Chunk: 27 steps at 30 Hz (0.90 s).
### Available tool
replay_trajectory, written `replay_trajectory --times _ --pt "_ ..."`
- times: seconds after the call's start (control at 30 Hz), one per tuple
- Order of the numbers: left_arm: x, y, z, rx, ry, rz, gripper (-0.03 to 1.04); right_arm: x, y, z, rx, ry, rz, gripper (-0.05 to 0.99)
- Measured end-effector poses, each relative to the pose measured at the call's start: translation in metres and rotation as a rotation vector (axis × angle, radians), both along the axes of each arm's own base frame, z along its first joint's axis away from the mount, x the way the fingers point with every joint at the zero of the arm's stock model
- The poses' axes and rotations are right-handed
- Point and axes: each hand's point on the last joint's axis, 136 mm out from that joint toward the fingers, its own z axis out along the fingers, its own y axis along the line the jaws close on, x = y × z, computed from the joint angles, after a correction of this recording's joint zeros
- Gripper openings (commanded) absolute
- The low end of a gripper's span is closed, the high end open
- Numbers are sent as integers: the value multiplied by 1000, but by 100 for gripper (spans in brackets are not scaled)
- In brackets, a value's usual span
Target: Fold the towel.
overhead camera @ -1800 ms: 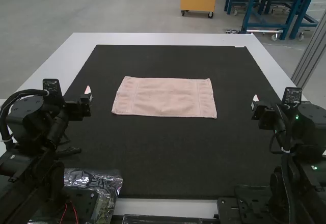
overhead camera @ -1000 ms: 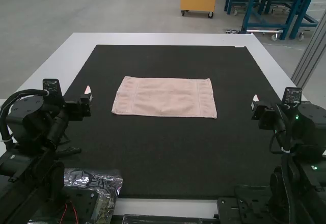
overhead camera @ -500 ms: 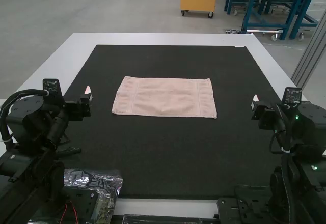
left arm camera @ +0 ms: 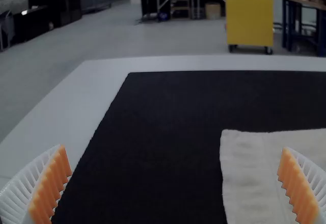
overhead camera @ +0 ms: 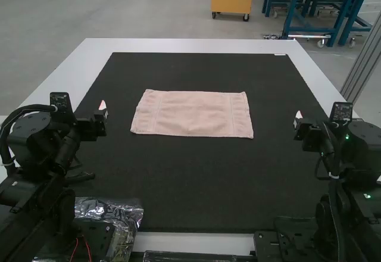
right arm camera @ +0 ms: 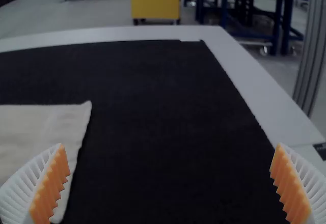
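The pale pink, rectangular cloth towel (overhead camera: pixel 193 114) lies flat and spread on the large black mat (overhead camera: pixel 190 184) that covers most of the white worktop (overhead camera: pixel 178 46). It sits around the middle of the mat's width, toward its far side, with its long edges running left to right. A faint woven band runs across it near each short end. The near edge is a little longer than the far one, and the corners all lie down on the mat. I cannot tell whether it is one layer or more.

My left hand (overhead camera: pixel 102 108) is out to the left of the towel, and my right hand (overhead camera: pixel 297 119) is out to the right, both well apart from it. In its wrist view my left hand (left arm camera: pixel 173 150) has its white ribbed fingers wide apart, the orange pads (left arm camera: pixel 51 188) facing each other with nothing between them in their grip. My right hand (right arm camera: pixel 170 146) is spread just as wide, and it grips nothing either.

A crumpled, shiny clear plastic wrapping (overhead camera: pixel 128 217) lies at the foot of my left arm, by the near edge of the worktop.
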Motion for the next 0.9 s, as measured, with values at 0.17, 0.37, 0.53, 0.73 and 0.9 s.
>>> replay_trajectory --times 0.17,0.37,0.53,0.73,0.9 --pt "0 0 0 0 0 0 96 0 1 0 1 2 8 91" --pt "-1 0 14 2 -57 1 96 0 0 30 23 -125 2 91" --pt "-5 2 45 94 -172 18 96 -11 -12 89 40 -369 -64 91" --pt "-16 5 80 192 -305 64 96 -20 -25 108 3 -451 -148 91" --pt "-18 6 85 266 -317 83 96 -25 -26 119 -105 -482 -172 91"
